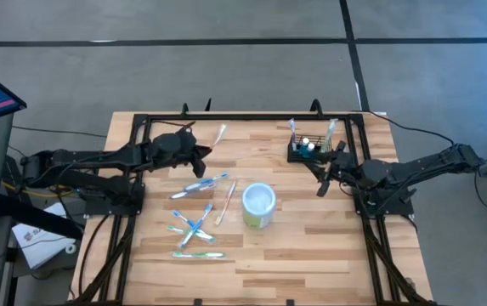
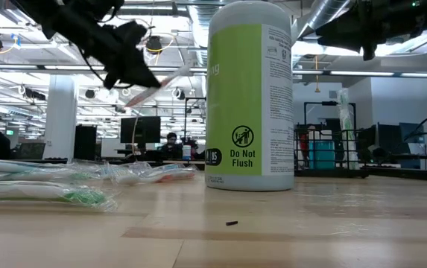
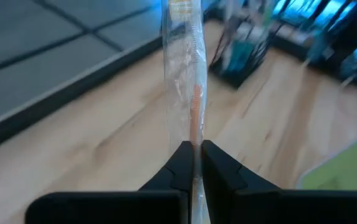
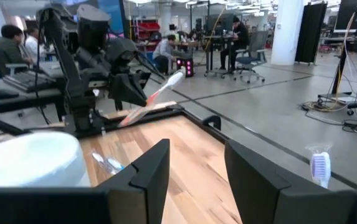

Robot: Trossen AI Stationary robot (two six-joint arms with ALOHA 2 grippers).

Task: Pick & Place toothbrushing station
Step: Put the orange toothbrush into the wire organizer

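Step in hand: carrying a wrapped toothbrush (image 1: 218, 136) toward the basket; judged as the transport part of one pick-and-place round.
Left pincer (image 1: 204, 152): clenched on the wrapped toothbrush, raised above the bench (image 1: 311, 246) on the far left side; in the left wrist view the two fingers (image 3: 181, 165) meet on the clear wrapper, the brush standing out beyond them.
Right pincer (image 1: 320, 180): released, jaws standing apart with nothing between them; it waits at the right side of the bench, just in front of the basket.
Toothbrushing station: small black wire basket (image 1: 313, 154) at the far right of the bench, well apart from the left pincer; two brushes already stand upright in it.
Cup or tub: white-and-green round container (image 1: 258, 205) near the bench's middle, between the loose brushes and the basket.
Remaining stock: a scatter of wrapped toothbrushes (image 1: 196, 228) on the left half of the bench, not yet moved.
Progress: partly done, judging by brushes both in the basket and on the bench.
Next move calls for: crossing rightward to the basket, clearing the container, turning the brush upright and lowering it in before letting go.
Uncertainty: which end of the held brush points outward is probably the head, but the wrapper blurs it.
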